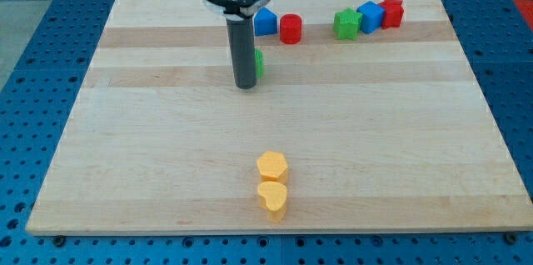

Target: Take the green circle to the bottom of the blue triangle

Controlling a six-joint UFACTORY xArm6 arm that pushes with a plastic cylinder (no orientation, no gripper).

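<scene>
The green circle is mostly hidden behind my rod; only a green sliver shows at the rod's right side. My tip rests on the board just left of and touching or nearly touching that block. The blue triangle stands above it, near the view's top, right of the rod, with a gap of bare wood between the two.
A red cylinder sits right of the blue triangle. A green block, a blue block and a red block cluster at top right. Two yellow blocks lie near the bottom centre. The wooden board ends at blue surroundings.
</scene>
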